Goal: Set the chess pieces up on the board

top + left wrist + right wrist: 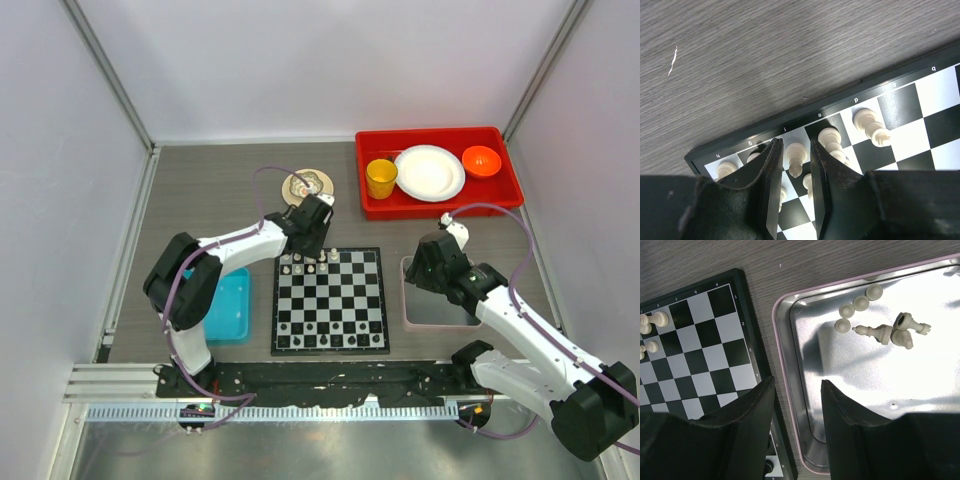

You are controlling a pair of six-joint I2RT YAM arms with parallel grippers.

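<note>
On the board's (pixel 345 300) far-left squares, our left tool (pixel 795 147) straddles an upright chess piece (pixel 795 159), fingers apart and, it seems, just clear of it. Right of the board, our right tool (pixel 797 390) hovers spread and empty over the tray's (pixel 782 335) board-side rim, and loose chess pieces (pixel 880 332) lie inside.

We find the left end effector (pixel 794 150) astride one of the chess pieces (pixel 796 159) in the far-left corner of the board (pixel 940 100), with only slivers of room on either side. Neighbouring pieces stand just beside both fingers. The squares toward the far-right corner are free. The right end effector (pixel 796 390) hangs, jaws apart, over the tray (pixel 782 340) rim. Loose pieces (pixel 880 332) cluster near its far wall, its near half open. Bare surface (pixel 765 60) lies beyond the board.
</note>
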